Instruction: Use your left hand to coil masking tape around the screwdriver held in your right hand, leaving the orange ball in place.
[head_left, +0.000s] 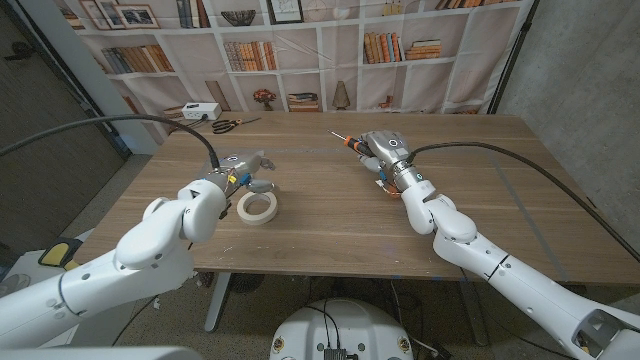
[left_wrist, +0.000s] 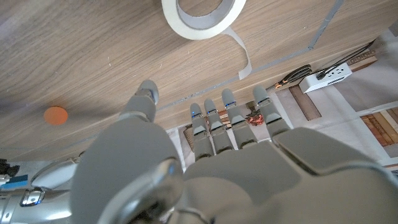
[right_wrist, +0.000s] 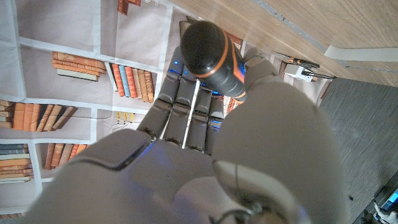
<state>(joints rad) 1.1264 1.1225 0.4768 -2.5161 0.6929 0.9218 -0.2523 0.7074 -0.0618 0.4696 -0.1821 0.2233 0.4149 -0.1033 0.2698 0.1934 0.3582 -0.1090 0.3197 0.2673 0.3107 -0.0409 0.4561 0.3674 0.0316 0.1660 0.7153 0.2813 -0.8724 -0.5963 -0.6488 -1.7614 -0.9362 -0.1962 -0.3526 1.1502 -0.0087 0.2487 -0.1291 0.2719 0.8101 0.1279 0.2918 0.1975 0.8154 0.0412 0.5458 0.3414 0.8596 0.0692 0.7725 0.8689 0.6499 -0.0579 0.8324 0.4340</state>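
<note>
Masking tape (head_left: 257, 206) is seen in the head view as a white roll lying flat on the desk (head_left: 330, 215), just beside the left hand (head_left: 238, 176), on that hand's near side and slightly toward the desk's middle. The left hand is held low over the wood with nothing in it, its fingers apart. The right hand (head_left: 385, 152) is raised well apart across the desk and is closed around the screwdriver (head_left: 350, 142), whose thin shaft is pointed away from the hand toward the far left, so that its long axis is slanted toward the shelf wall. A pair of scissors (head_left: 232, 125) and a white box (head_left: 199, 111) are seen at the far left edge. The left hand is judged far nearer to the roll than the right.

In the left wrist view, the roll (left_wrist: 204, 14) is shown beyond the tips of the spread, empty fingers (left_wrist: 212, 127), with a loose tail of tape curling off it toward them. The orange ball (left_wrist: 55, 115) is seen on the wood, off to the thumb's side and well apart from the roll.

In the right wrist view, the black handle with its orange band (right_wrist: 214, 55) is shown clamped in the right hand (right_wrist: 205, 143), its butt end pointing at the camera.
</note>
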